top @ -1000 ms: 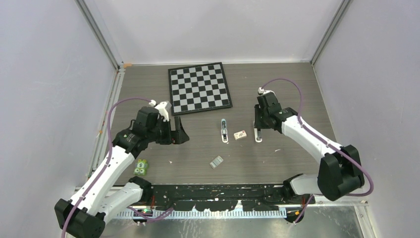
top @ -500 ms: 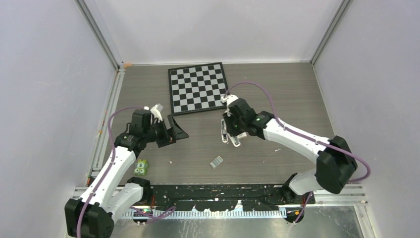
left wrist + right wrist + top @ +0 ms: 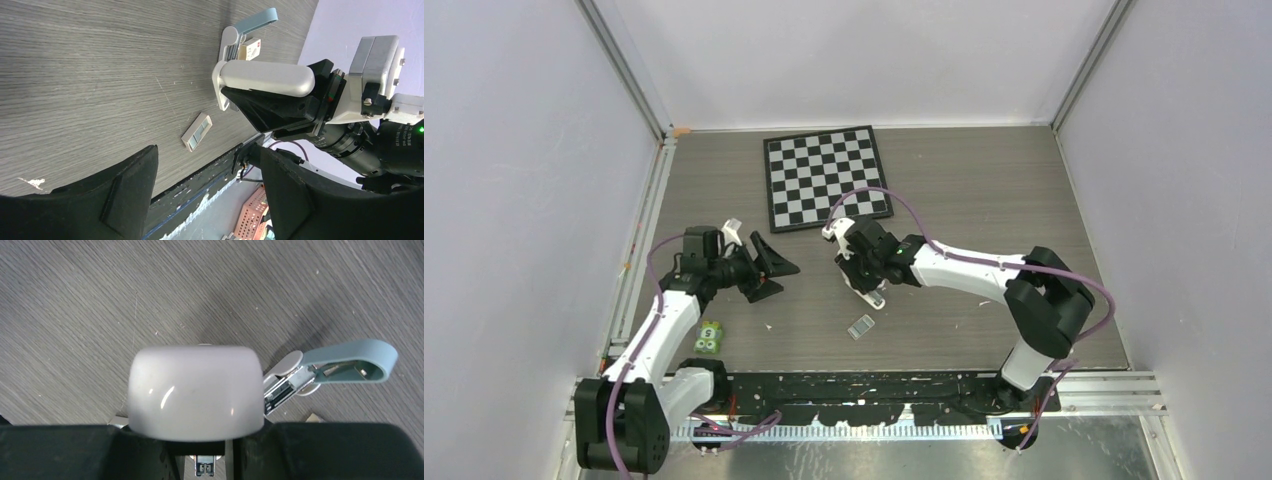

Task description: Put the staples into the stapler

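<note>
So the table [image 3: 984,200] is grey wood-look, with a chessboard [image 3: 827,178] at the back that's well clear of the action and can be ignored. The right gripper [image 3: 864,283] reaches across to mid-table, clamped around the stapler [image 3: 265,79], white body squeezed between the black fingers. I honestly can't tell if its base touches the table or hangs just above. The left gripper [image 3: 779,278] sits off to the left, pointed at the stapler, jaws spread wide with nothing in them. A blue gadget [image 3: 345,362] lies open just behind the stapler. Don't mix them up, it's not the one to fill. The staples [image 3: 860,327] lie flat on the table just on the near side of the stapler, apart from it and untouched. My read: this is the get-it-into-position step, with the top arm already swung up, as far as I can see. To do it right I'd keep the right grip firm and low on the body so the hinged top stays free. I'd hold the stapler level and steady, and stay clear of the blue gadget. Then the left one can come in slow, with the top already up and the channel exposed. After that it picks the staples by their long edges so they slide in straight, legs down
</note>
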Controlling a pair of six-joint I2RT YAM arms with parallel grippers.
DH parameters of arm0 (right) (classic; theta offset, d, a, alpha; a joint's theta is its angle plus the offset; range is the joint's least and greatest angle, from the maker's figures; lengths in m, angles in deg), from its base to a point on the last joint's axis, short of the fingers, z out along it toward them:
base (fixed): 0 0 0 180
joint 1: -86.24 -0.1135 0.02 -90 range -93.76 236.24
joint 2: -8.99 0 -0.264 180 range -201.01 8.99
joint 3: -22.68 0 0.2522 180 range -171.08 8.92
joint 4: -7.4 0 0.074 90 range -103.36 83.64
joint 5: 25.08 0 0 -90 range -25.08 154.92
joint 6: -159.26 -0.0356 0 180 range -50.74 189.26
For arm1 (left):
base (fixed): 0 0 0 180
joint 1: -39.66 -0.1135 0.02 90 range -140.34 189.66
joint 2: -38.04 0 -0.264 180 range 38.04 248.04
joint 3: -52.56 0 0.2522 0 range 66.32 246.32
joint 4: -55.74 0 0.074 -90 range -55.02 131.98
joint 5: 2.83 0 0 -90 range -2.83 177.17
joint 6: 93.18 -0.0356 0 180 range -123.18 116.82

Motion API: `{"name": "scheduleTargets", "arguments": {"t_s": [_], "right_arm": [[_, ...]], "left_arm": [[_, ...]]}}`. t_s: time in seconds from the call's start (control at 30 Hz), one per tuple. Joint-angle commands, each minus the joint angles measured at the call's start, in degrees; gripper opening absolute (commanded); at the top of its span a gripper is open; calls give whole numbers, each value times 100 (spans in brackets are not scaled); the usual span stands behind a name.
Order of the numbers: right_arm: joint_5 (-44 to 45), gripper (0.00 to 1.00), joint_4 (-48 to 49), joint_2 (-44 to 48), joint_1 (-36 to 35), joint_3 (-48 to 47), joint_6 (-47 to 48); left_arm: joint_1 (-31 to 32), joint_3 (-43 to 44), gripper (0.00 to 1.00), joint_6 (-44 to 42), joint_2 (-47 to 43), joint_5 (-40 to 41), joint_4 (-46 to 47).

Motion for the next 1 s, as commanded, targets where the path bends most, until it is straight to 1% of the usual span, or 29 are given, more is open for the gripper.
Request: {"name": "scheduleTargets", "arguments": {"t_s": [0.0,0.2,0.23,0.27,0.43,0.47,0.6,0.73,0.83,0.97], "right_arm": [[-262,18,521,-158,-78,-217,337],[-240,19,727,-446,-166,-202,455],[-228,20,731,-485,-183,-225,443],[-217,22,720,-516,-202,-251,415],[-201,44,720,-322,-235,-242,152],[-183,46,726,-223,-235,-211,145],[-102,51,703,349,-234,-33,-114],[143,52,494,893,-179,153,-406],[216,47,485,1152,-58,393,-735],[167,40,599,1195,117,734,-1175]], "left_arm": [[-34,102,75,-159,150,16,137],[-35,75,71,-150,381,78,168],[-35,76,70,-135,411,103,170],[-36,90,70,-123,450,119,171],[-36,145,64,47,651,279,307],[-34,143,63,108,695,300,380],[13,155,59,339,884,407,678],[298,334,58,413,1176,709,839],[623,532,56,448,1484,934,1023],[879,779,51,514,1912,1099,1350]]}}
